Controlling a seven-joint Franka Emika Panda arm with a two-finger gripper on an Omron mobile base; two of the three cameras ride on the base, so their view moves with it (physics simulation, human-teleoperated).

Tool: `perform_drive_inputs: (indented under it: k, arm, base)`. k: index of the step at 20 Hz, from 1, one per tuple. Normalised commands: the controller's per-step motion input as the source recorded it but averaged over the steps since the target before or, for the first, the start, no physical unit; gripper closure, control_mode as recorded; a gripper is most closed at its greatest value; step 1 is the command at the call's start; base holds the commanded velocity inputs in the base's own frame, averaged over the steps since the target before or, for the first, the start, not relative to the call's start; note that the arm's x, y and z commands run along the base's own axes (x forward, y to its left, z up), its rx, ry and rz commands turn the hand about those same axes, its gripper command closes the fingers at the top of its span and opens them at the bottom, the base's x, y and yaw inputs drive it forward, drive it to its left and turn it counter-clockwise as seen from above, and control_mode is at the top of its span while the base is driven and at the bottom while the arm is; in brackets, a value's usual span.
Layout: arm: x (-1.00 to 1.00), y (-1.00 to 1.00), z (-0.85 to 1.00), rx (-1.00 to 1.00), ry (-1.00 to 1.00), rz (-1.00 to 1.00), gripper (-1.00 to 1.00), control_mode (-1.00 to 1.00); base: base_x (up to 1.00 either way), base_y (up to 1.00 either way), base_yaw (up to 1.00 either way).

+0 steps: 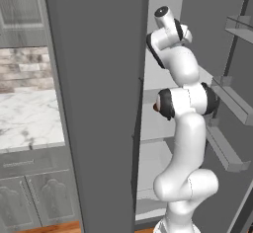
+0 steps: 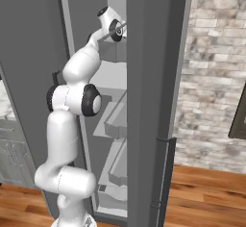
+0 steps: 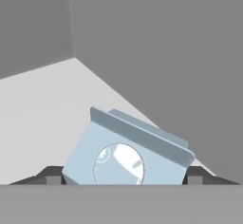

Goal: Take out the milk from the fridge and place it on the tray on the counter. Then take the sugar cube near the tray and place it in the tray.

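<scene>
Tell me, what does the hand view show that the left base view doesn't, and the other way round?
The hand view alone shows the milk close up, its pale blue gabled top between the two dark fingertips of the gripper, over a pale shelf in a corner of grey walls. Whether the fingers press on it cannot be told. The left base view alone shows the white arm reaching in, the door racks, and the counter to the left. Both show the fridge's pale grey inside.
</scene>
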Motion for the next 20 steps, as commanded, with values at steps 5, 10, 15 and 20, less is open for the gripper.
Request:
perform_drive_inputs:
  k: [5,10,15,20]
  arm:
    - [-0.32,0.0,0.01,0.02,-0.02,0.03,1.0,-1.0]
    - [-0.71,0.1,0.2,0.09,0.0,0.18,1.0,-1.0]
    - [-0.83,0.09,0.09,0.02,-0.02,0.22,1.0,-1.0]
    - [-1.0,0.04,0.0,0.0,-0.18,0.2,1.0,-1.0]
  base:
    - [0.0,0.0,0.0]
    - [0.0,0.0,0.0]
    - [0.0,0.0,0.0]
    - [0.0,0.0,0.0]
